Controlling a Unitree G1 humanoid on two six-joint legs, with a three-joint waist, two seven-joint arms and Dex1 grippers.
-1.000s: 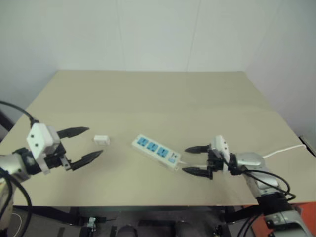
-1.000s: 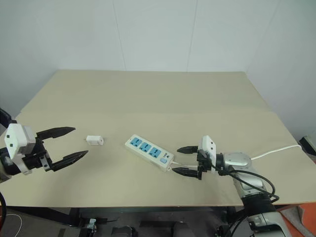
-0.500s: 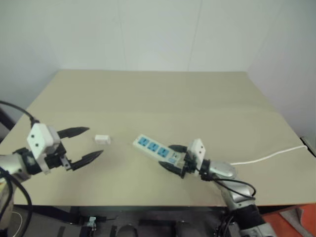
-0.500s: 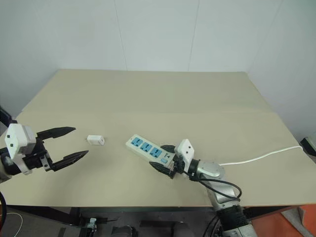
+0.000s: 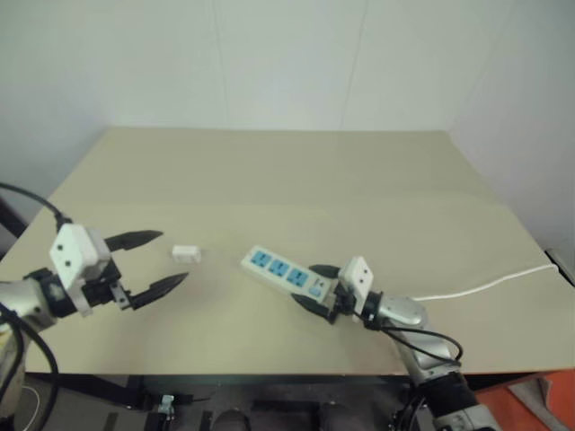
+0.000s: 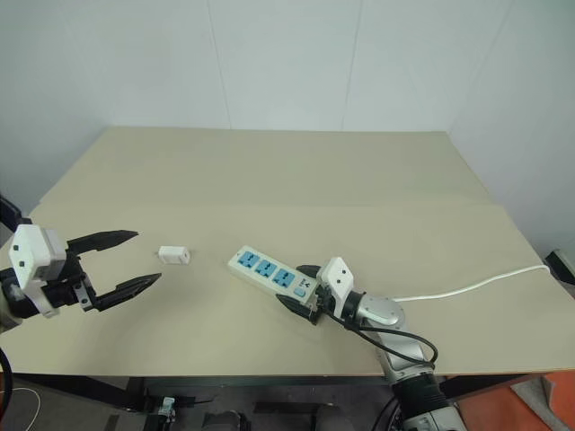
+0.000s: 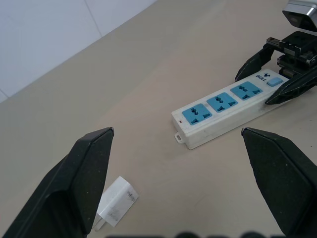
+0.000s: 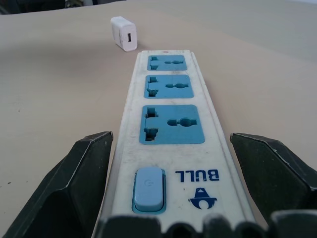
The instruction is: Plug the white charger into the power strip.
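Strip (image 6: 271,277) lies near the middle of the tabletop (image 6: 296,180), angled so its switch end points toward the near right, cord (image 6: 467,287) trailing off to the right edge. Charger (image 6: 173,255) rests on its side just left of the strip's far end, apart from it and untouched.

The right end effector (image 6: 304,293) is low at the switch end, its two black fingers spread wide with one on each side of the strip, not yet pressing it. From its wrist camera the strip runs straight down the centre between the fingers, three blue sockets in a row beyond the switch. The left end effector (image 6: 126,261) hovers to the left of the charger, fingers also wide apart and empty, pointing toward it.

My read is that the step in hand is bracing the strip so it cannot slide when the charger gets pushed in. To do that well, the right fingers should close evenly on the two long sides, keeping clear of the switch and off the socket faces. A squeeze from one side first would likely skew the light plastic bar. The charger looks small and smooth, so the left end effector would do best to take it across its flat sides, leaving the prong end free, and to turn it upright before bringing it over a socket.
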